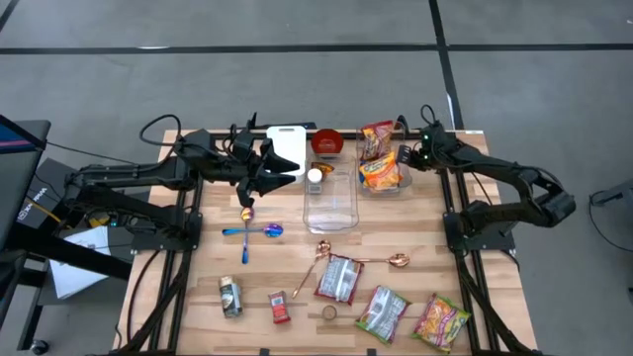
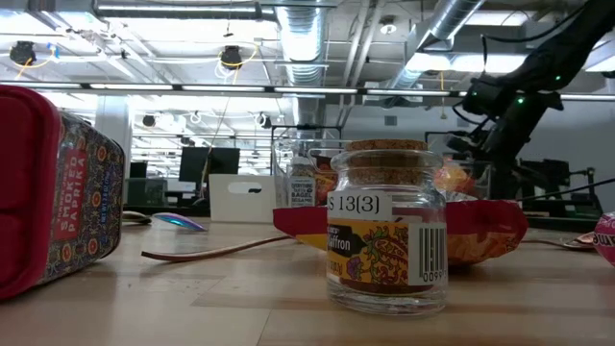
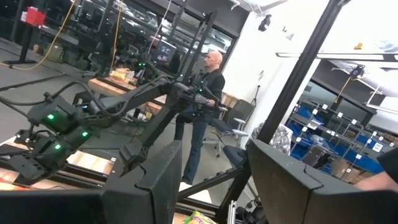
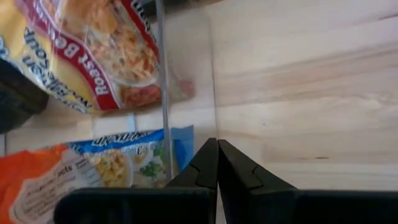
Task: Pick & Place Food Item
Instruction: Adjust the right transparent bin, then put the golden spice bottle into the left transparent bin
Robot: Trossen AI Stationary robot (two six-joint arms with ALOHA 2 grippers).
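closed right pincer point(image 4: 217, 163) beside food packets point(image 4: 93, 56).

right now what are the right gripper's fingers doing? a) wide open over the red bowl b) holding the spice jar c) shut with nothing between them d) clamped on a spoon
c: in the right wrist view the right gripper has its fingertips pressed together with nothing between them, beside the clear container holding noodle packets.

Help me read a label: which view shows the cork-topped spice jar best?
The low view: the jar stands close, its label and barcode facing the camera. The high view shows only its small cork top at the table's near edge. Neither wrist view shows it.
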